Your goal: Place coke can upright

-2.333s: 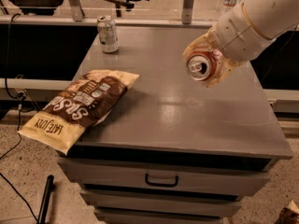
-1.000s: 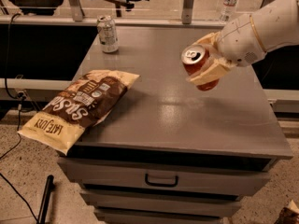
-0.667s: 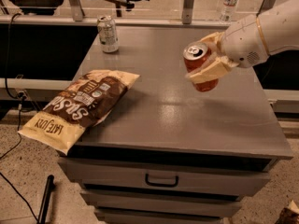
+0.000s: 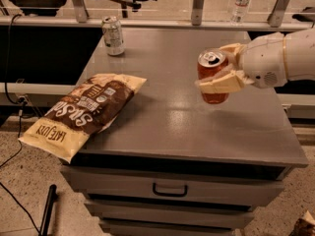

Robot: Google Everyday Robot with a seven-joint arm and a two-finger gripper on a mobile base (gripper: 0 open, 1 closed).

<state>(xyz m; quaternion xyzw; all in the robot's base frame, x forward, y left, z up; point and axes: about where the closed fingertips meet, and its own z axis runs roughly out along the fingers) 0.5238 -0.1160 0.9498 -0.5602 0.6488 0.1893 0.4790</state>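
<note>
The coke can, red with a silver top and pull tab, is held nearly upright a little above the right part of the grey cabinet top. My gripper comes in from the right on a white arm and is shut on the can, one cream finger across its front and the other behind it near the top.
A silver-white can stands upright at the back left of the cabinet top. A brown and yellow chip bag lies on the left side, hanging over the front left edge. A water bottle stands behind the cabinet. Drawers are below.
The can has turned from tilted with its top facing the camera to nearly upright, still in my gripper, which stayed over the right part of the cabinet top.
</note>
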